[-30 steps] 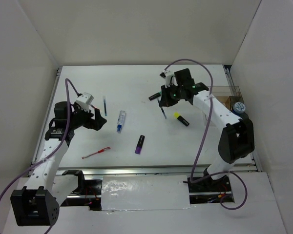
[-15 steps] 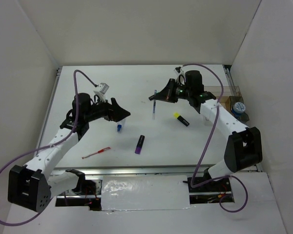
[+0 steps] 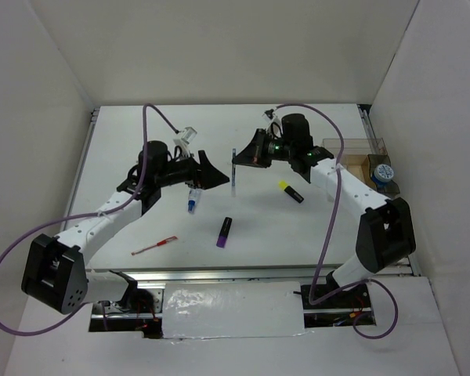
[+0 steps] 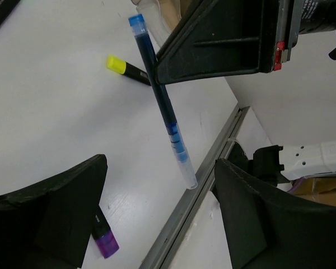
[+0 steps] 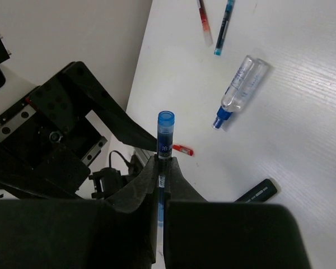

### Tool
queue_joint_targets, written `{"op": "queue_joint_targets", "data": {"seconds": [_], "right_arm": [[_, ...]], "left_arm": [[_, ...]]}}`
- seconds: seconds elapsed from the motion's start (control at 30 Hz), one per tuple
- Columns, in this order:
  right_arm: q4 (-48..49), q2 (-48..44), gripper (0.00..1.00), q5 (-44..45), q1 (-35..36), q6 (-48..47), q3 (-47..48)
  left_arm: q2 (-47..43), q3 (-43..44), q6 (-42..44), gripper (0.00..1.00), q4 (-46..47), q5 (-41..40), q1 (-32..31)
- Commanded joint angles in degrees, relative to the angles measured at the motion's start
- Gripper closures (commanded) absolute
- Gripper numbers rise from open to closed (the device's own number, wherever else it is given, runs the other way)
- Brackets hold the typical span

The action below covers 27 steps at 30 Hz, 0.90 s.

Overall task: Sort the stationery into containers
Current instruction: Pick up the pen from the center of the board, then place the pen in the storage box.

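Note:
My right gripper (image 3: 238, 159) is shut on a thin blue pen (image 3: 233, 177) and holds it upright above the table's middle. The right wrist view shows the pen (image 5: 165, 131) pinched between the shut fingers (image 5: 163, 162). My left gripper (image 3: 219, 178) is open, just left of the pen. In the left wrist view the pen (image 4: 162, 101) hangs above the gap of that gripper (image 4: 157, 218). The white-blue tube (image 3: 192, 201), the purple highlighter (image 3: 224, 232), the yellow highlighter (image 3: 291, 191) and a red pen (image 3: 153, 246) lie on the table. The clear container (image 3: 359, 144) stands at the far right.
The blue-white tape roll (image 3: 384, 171) sits at the container's near right end. A second red pen (image 5: 203, 22) and a blue pen (image 5: 223, 25) lie beyond the tube (image 5: 241, 89). White walls close in three sides. A metal rail (image 4: 213, 162) runs along the table's front edge.
My right gripper has carried the blue pen left and turned it upright. My left arm has swung right from the table's left side up to the pen, its gripper open.

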Motion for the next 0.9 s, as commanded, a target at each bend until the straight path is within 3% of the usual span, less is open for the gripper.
{"op": "queue_joint_targets", "data": {"seconds": [0.0, 0.37, 0.47, 0.57, 0.73, 0.87], "right_arm": [[4.02, 1.0, 1.0, 0.19, 0.66, 1.08, 3.38], [5.25, 2.85, 1.0, -0.78, 1.98, 3.46, 5.14], [5.52, 3.02, 1.0, -1.31, 2.24, 3.98, 5.49], [5.52, 3.2, 1.0, -1.66, 2.42, 4.51, 5.58], [5.52, 3.55, 1.0, -1.92, 2.51, 5.04, 5.67], [7.17, 3.47, 1.0, -2.01, 2.6, 5.39, 5.76]], "left_arm": [[0.75, 2.23, -1.29, 0.11, 3.25, 0.33, -1.47], [3.56, 3.9, -1.29, 0.21, 2.73, -0.99, -2.88], [3.74, 3.64, -1.46, 0.28, 2.46, -1.34, -2.96], [3.74, 3.2, -1.46, 0.44, 2.9, -1.17, -3.05], [3.74, 3.29, -1.47, 0.61, 3.08, -0.55, -3.05], [3.48, 3.11, -1.2, 0.83, 2.64, -0.64, -3.05]]}}
